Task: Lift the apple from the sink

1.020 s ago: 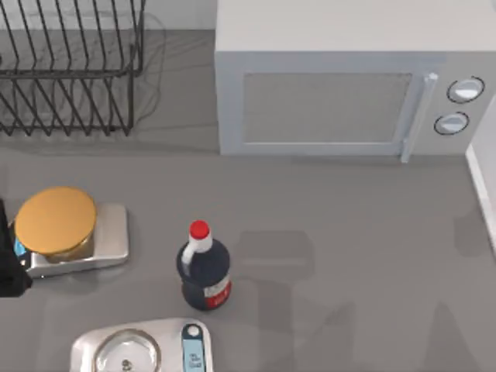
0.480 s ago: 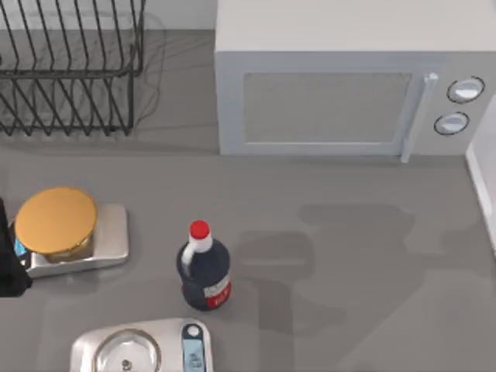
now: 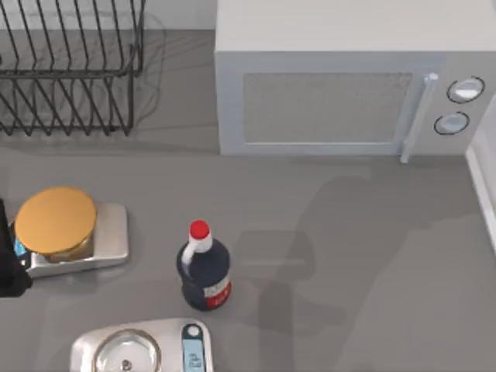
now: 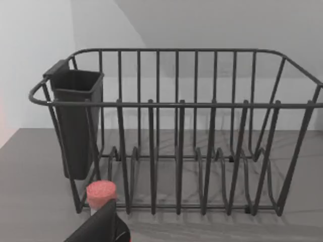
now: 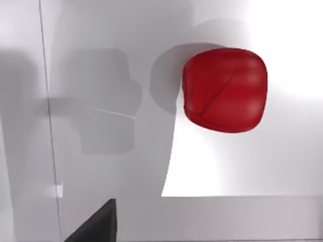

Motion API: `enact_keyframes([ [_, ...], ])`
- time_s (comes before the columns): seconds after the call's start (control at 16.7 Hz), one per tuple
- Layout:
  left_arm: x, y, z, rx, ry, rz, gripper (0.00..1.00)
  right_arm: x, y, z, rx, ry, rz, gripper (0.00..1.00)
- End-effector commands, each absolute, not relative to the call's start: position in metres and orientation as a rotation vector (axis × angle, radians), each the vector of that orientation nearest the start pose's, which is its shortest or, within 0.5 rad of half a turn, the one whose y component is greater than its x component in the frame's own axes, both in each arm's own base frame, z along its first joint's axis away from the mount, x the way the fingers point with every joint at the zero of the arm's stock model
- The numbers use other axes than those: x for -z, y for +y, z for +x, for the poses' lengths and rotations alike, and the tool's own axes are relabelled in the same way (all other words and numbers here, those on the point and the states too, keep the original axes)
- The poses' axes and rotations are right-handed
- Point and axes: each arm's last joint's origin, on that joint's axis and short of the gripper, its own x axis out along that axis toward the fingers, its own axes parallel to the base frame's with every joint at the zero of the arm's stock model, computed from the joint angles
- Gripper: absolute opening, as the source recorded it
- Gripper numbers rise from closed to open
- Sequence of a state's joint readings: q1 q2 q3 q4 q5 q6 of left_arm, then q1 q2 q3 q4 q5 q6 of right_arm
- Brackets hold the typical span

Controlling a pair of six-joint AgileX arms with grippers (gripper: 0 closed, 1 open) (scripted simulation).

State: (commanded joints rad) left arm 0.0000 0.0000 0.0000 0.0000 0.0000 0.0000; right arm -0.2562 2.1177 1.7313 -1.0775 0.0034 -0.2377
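The glossy red round apple [image 5: 224, 89] lies on the pale, smooth floor of the sink [image 5: 282, 166], at the upper right of the right wrist view. A dark part of the right claw [image 5: 96, 224] enters at the lower left of that view; its opening cannot be determined.

In the top view, a silver scale with a round pan [image 3: 143, 349] occupies the lower left of the grey surface [image 3: 372, 256]. Beyond it stands a dark bottle with a small red cap [image 3: 204, 267]. At the left edge sits a second silver scale carrying a round orange lid [image 3: 56, 221]. Beside it, a dark part of the left arm [image 3: 9, 271] is visible; its claw state cannot be determined. Farthest are a black wire dish rack [image 3: 70, 70], upper left, and a grey microwave oven [image 3: 349, 81], upper right.
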Motion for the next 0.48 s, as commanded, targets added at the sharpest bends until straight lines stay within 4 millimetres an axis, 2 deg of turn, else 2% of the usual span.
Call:
enact_keyframes([
  [0.24,-0.160,-0.001,0.106,0.000,0.000,0.000,1.00,-0.161,-0.115,0.428,0.009,1.563,0.006,1.00],
  [0.48,-0.160,-0.001,0.106,0.000,0.000,0.000,1.00,-0.159,-0.116,0.430,0.008,1.571,0.008,1.00],
])
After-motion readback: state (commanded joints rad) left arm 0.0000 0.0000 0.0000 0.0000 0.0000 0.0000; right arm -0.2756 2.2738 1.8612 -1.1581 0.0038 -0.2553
